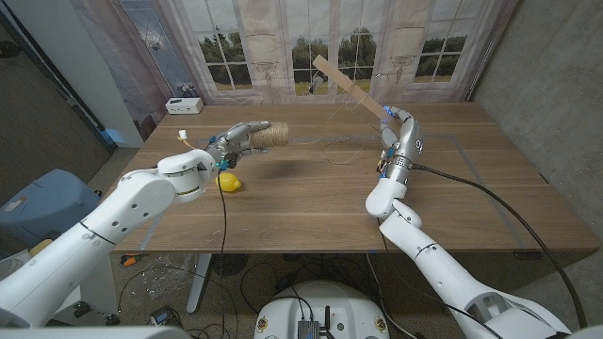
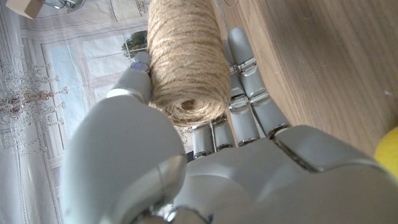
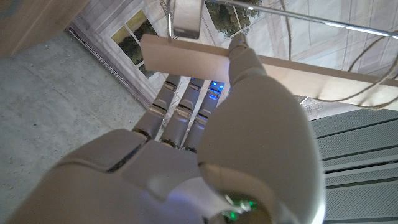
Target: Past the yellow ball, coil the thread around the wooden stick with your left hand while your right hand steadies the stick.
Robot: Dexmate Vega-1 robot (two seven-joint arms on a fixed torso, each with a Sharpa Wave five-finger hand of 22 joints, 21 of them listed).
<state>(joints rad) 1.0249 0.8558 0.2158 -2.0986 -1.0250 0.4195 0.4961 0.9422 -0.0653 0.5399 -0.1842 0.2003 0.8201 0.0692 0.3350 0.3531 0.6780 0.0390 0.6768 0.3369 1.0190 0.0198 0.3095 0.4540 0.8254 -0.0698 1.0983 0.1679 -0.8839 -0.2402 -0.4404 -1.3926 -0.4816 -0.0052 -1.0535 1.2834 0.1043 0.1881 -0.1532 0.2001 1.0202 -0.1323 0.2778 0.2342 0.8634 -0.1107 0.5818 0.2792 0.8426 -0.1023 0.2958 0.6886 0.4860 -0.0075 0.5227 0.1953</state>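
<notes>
- A wooden table (image 1: 311, 202) stands before a wall of pale curtains printed with a window and trees; a grey wall rises on the robot's right.
- Counted: one spool of jute thread (image 1: 272, 134), one wooden stick (image 1: 350, 87), one yellow ball (image 1: 230, 182), one small white box (image 1: 184, 105) at the table's far left corner.
- The left hand (image 1: 237, 137) grips the spool, raised above the table; in the left wrist view the fingers (image 2: 249, 93) wrap one side of the spool (image 2: 186, 62) and the thumb presses the other.
- The yellow ball lies on the table just beside the left wrist, on the near side of the spool; its edge shows at the left wrist view's border (image 2: 388, 155).
- The right hand (image 1: 394, 127) holds the lower end of the stick, which slants up and away toward the curtains, clear of the table.
- In the right wrist view the fingers (image 3: 186, 106) and thumb are closed on the stick (image 3: 186, 59), and loose thread (image 3: 348, 93) loops near it.
- A thin line of thread runs between the spool and the stick.
- No writing is legible on anything.
</notes>
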